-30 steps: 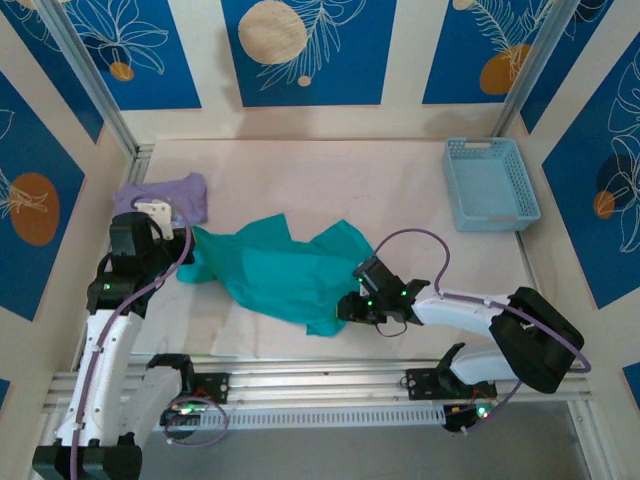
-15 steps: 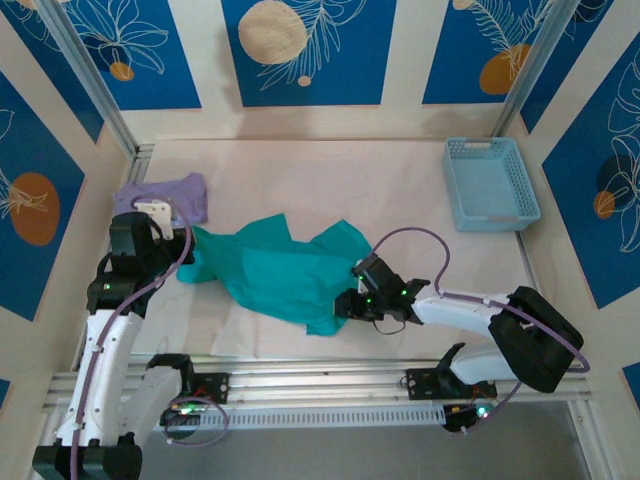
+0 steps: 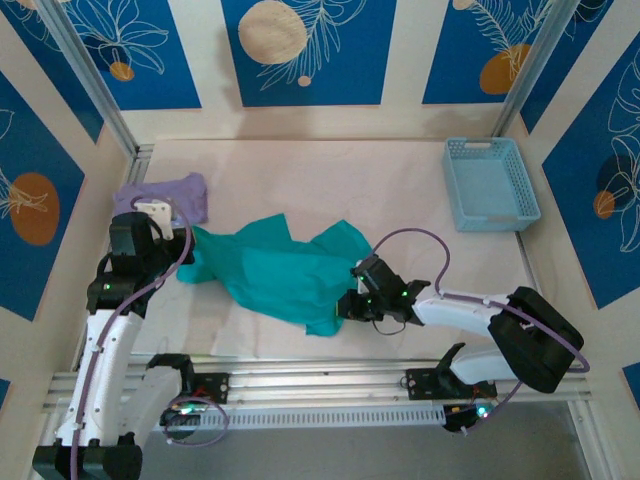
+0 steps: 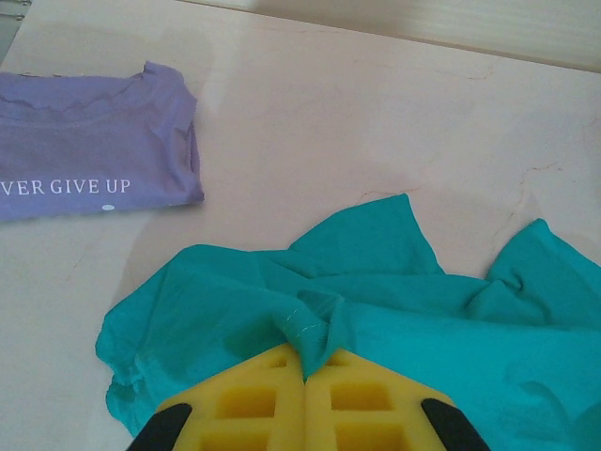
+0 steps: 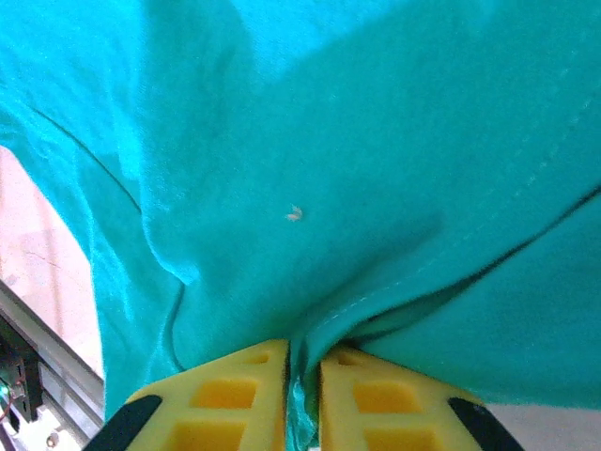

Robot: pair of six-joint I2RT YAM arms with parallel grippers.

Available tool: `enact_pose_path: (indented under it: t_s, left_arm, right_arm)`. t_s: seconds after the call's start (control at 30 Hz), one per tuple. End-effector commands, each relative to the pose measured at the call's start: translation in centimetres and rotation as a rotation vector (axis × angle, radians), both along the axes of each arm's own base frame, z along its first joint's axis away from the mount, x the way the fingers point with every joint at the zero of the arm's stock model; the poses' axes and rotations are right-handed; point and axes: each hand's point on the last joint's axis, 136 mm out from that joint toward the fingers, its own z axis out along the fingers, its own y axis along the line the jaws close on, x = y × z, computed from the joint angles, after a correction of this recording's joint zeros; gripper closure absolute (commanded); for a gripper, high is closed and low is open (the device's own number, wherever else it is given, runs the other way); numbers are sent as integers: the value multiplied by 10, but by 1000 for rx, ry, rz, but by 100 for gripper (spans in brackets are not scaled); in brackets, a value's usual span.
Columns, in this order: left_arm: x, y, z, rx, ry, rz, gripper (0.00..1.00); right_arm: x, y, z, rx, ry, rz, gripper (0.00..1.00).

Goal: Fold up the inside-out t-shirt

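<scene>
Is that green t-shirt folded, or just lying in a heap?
Not folded. The green t-shirt lies rumpled and stretched across the table, a pinch of cloth caught in the left tool and another in the right tool.

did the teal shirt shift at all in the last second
No. The teal shirt lies as before: its near corner sits the same way off the front rail, its left end just as close to the purple shirt.
</scene>
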Motion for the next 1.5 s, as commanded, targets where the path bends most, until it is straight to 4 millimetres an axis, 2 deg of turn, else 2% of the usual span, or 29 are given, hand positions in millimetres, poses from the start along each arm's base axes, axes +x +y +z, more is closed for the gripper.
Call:
enact_pose_path:
  t_s: [0.0,0.17,0.4,0.73,0.9,1.0,1.47]
  left_arm:
    - [3,-1,1,-2,-16,-18,100]
    - [3,-1,1,-5,-18,-18,100]
    - [3,0,1,-3,-17,-18,100]
    - [4,-1,0,-3,-14,-20,100]
    - [3,-1,0,-3,-13,-22,100]
    - [3,-1,-1,-2,-12,-22,100]
    - [4,-1,1,-8,-14,-19,100]
  right_arm:
    - [-7,-5,2,-11,7,7,86]
    - [-8,-14,7,-67,-27,12,87]
    - [-7,-1,11,-22,-46,53,90]
    - [-10,4,-1,-30,-9,71,82]
    - [-9,6,1,-20,-18,76,83]
    - [-7,5,7,-24,-41,74,87]
    - [0,-10,59,1,-193,79,95]
